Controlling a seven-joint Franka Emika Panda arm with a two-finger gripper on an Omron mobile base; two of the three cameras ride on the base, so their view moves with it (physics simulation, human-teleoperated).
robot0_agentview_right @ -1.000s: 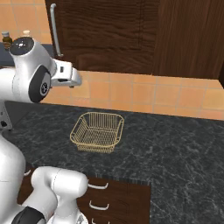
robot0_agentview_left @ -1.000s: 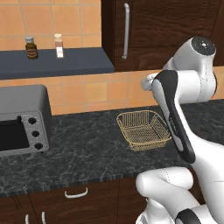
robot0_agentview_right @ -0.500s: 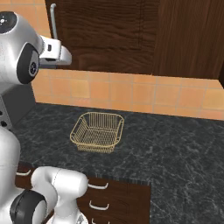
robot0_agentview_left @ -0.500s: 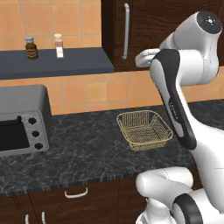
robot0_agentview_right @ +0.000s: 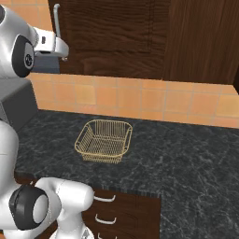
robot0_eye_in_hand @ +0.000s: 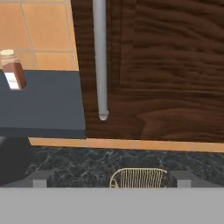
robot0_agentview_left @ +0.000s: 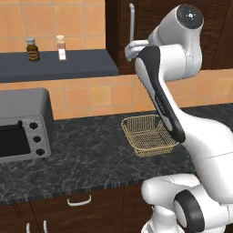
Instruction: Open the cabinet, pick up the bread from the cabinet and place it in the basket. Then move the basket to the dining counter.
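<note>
The dark brown cabinet (robot0_eye_in_hand: 162, 65) is shut, and its long silver bar handle (robot0_eye_in_hand: 100, 61) hangs straight ahead in the hand view. My gripper (robot0_eye_in_hand: 111, 178) is open, fingertips (robot0_eye_in_hand: 41, 177) wide apart, a short way in front of the handle's lower end and touching nothing. From the base views the gripper (robot0_agentview_left: 129, 53) sits level with the handle's lower end, raised high over the worktop. The golden wire basket (robot0_agentview_left: 148, 134) stands empty on the black granite worktop, seen too as basket (robot0_agentview_right: 105, 140). The bread is hidden behind the shut door. The dining counter is out of view.
A dark shelf (robot0_agentview_left: 54, 63) left of the cabinet carries two small bottles (robot0_agentview_left: 32, 49). A grey toaster oven (robot0_agentview_left: 20, 125) stands at the worktop's left end. Low drawers with curved handles (robot0_agentview_right: 105, 198) run under the worktop's front edge.
The arm has lifted, carrying the hand from worktop-backsplash height to the height of the cabinet handle's lower end. The gripper stayed open. The basket has not moved.
</note>
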